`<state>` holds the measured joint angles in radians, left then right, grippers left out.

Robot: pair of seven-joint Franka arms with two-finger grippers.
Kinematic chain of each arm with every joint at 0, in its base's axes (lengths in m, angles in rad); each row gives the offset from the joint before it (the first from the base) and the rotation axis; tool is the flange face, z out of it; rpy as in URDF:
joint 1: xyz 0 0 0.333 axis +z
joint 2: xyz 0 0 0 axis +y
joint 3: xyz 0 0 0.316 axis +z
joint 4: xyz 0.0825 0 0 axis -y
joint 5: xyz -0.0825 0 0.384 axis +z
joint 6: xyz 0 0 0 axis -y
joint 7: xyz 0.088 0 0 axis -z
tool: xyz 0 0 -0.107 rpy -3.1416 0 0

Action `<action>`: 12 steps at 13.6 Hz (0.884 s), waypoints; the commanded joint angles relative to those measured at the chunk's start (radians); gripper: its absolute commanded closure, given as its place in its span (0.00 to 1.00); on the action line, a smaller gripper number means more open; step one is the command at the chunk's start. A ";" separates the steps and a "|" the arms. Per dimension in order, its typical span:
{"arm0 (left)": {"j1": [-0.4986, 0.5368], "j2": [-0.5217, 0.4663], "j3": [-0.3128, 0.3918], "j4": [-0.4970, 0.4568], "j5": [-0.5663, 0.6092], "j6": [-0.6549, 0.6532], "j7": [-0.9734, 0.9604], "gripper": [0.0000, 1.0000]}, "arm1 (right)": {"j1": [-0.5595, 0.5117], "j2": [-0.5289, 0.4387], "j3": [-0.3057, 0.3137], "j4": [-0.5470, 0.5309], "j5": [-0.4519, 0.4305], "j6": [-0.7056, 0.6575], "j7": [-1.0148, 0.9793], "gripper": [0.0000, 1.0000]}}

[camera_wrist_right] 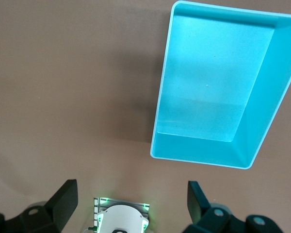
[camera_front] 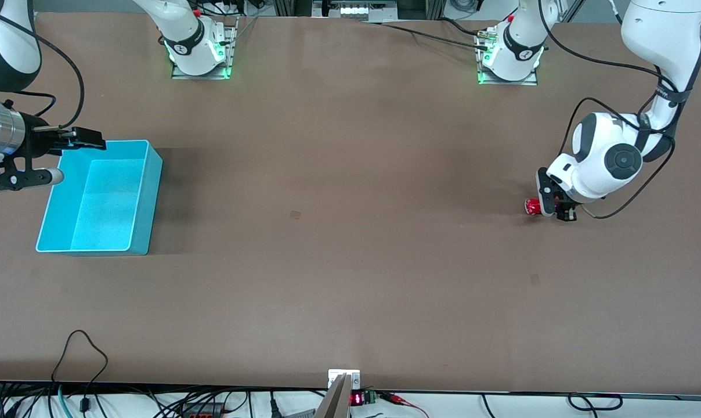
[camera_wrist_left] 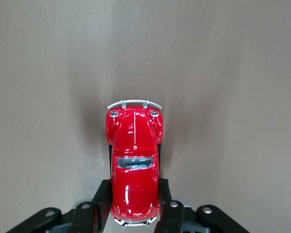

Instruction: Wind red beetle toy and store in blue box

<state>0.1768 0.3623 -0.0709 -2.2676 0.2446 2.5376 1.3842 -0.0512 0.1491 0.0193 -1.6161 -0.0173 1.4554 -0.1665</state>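
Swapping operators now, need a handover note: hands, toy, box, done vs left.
Left hand: down at the table toward the left arm's end, fingers closed on the rear sides of the red beetle toy, which looks to be on or just above the table.
Right hand: open, holding nothing, waiting up in the air by the blue box at the right arm's end.
Blue box: holds nothing.
Done: toy grasped.
Left: cannot tell whether it is wound; carry it across and place it in the box.

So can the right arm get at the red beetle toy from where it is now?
Probably not: the red beetle toy sits clamped in the left gripper at the left arm's end, while the open right gripper hangs by the blue box.
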 commanded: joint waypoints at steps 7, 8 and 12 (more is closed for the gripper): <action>0.217 0.121 -0.001 0.077 0.142 0.003 0.162 0.76 | -0.006 -0.006 0.004 -0.004 0.014 -0.012 -0.007 0.00; 0.245 0.127 -0.001 0.091 0.140 0.004 0.211 0.75 | -0.006 -0.006 0.004 -0.004 0.014 -0.012 -0.008 0.00; 0.290 0.118 -0.004 0.100 0.140 0.000 0.279 0.58 | -0.006 -0.006 0.004 -0.004 0.014 -0.012 -0.008 0.00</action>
<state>0.4452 0.4177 -0.0690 -2.1832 0.3567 2.5364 1.6361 -0.0512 0.1490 0.0193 -1.6161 -0.0165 1.4541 -0.1665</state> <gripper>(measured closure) 0.568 0.000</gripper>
